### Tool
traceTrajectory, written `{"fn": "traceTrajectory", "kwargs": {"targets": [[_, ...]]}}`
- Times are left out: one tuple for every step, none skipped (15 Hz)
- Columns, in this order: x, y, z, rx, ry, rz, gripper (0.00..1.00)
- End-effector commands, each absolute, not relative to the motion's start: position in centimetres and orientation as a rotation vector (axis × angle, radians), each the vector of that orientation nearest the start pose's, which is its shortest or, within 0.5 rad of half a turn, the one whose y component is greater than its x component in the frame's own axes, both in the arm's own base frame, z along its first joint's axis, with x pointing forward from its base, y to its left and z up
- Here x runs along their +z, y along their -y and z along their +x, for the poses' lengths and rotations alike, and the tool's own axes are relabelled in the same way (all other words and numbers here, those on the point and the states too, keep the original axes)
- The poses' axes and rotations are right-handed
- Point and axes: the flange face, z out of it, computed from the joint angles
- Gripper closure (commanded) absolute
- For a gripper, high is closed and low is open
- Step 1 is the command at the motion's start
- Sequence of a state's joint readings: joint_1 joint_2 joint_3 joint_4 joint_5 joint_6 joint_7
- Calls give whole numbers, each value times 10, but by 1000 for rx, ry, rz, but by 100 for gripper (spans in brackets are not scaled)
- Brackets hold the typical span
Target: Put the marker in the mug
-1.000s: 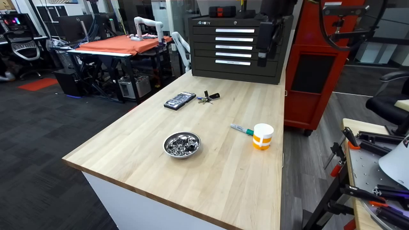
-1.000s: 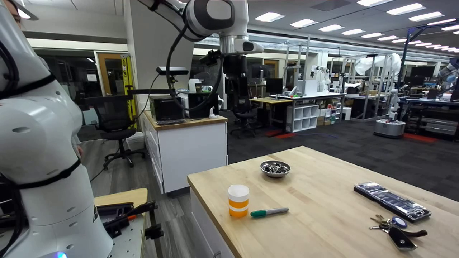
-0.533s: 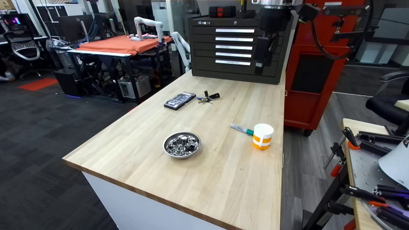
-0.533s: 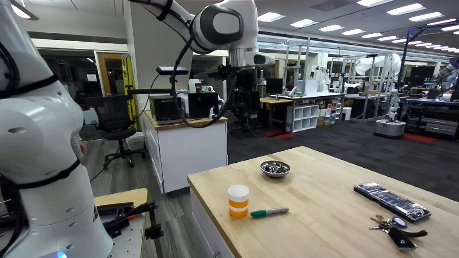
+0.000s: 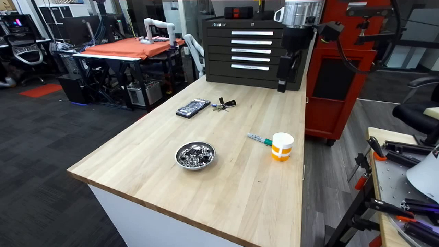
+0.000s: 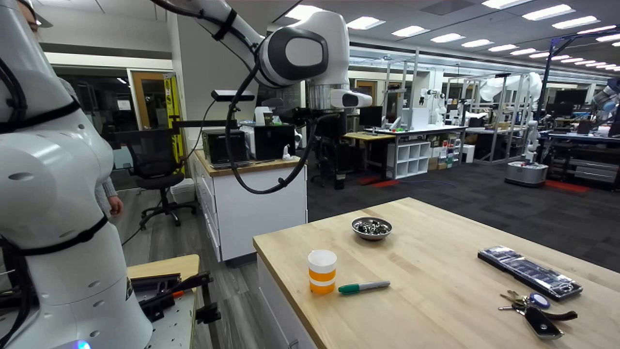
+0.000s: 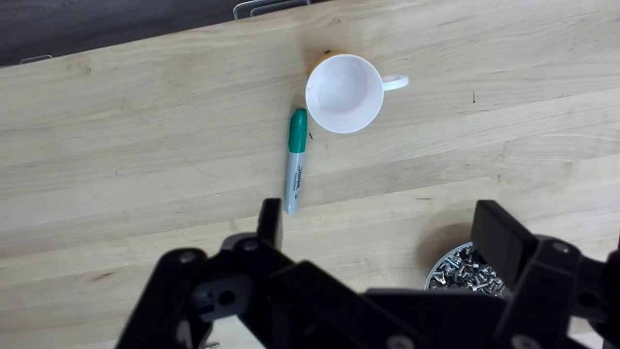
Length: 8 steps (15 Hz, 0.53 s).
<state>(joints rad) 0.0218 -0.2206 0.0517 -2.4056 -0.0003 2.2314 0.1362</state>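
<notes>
The marker (image 7: 295, 167) is grey with a green cap and lies flat on the table, its capped end close to the mug (image 7: 343, 94). The marker also shows in both exterior views (image 5: 258, 138) (image 6: 368, 286). The mug is white with orange bands, stands upright and looks empty inside; it also shows in both exterior views (image 5: 284, 140) (image 6: 322, 277). My gripper (image 7: 380, 213) is open and empty, high above the table. In the wrist view the marker's grey end lies just beyond the left finger. The gripper also shows in an exterior view (image 5: 282, 86).
A metal bowl (image 5: 194, 168) of screws stands on the wooden table (image 5: 219, 195); in the wrist view the right finger partly covers it. A flat case (image 6: 528, 272) and keys (image 6: 540, 315) lie farther off. A dark tool chest (image 5: 219, 61) stands at one table end.
My gripper has come down, and more of the wrist shows in an exterior view. The marker, mug and bowl have not moved.
</notes>
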Motion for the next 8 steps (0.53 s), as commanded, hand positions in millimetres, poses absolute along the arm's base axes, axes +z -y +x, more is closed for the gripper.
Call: {"fn": "traceTrajectory", "kwargs": {"targets": [[403,-34,465,-73,-100,-3146,0],[403,-34,465,-74,-100,-3146,0],[399,-33,466,-85,-81,-3169,0],[397,-30,467,-92,-63,-3180,0],[395,-25,468,-103,-60,-3196,0],[392,-20,471,-105,-58,-3210,0],[389,-15,474,-115,-50,-3218,0],[386,-9,478,-120,-59,-3224,0]]}}
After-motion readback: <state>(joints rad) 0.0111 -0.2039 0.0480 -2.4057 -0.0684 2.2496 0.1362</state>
